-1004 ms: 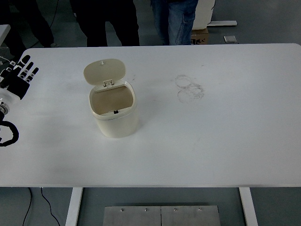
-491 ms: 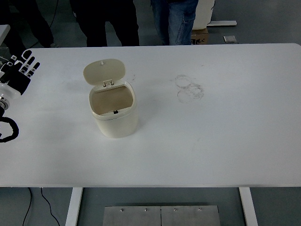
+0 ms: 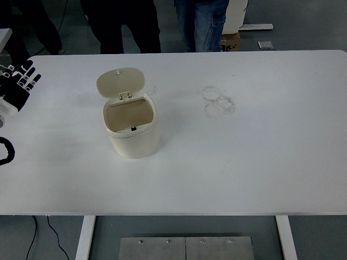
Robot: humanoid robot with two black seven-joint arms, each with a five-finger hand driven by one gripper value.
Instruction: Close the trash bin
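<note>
The left hand [image 3: 17, 86] has drawn back toward the left edge of the worktop [image 3: 260, 162] since the earlier frames: a second ago it hung farther in toward the trash bin [image 3: 132, 127], and now only the hand and part of the wrist show, well apart from the bin on its left. Its fingers [image 3: 30, 76] are spread wide and straight, pointing up and away, and they hold nothing. A black loop of cable [image 3: 6, 151] at the left edge, nearer than the hand, has also slid farther out of view. The right arm does not show.

The trash bin has not moved. It stands upright on the worktop, left of the middle, a cream tub with a rounded body. Its lid [image 3: 121, 82] is still open, tipped up on the hinge at the bin's far rim and leaning away, so the brown inside of the bin shows.

To the right of the bin, well apart from it, faint ring-shaped smudges [image 3: 218, 101] mark the white surface. Nothing stands between the hand and the bin; the stretch of worktop there is bare. Beyond the bin, past the worktop's far edge, the legs of people [image 3: 200, 24] show, some in dark trousers and one in blue jeans, with a cardboard box [image 3: 230, 42] on the floor to their right.
</note>
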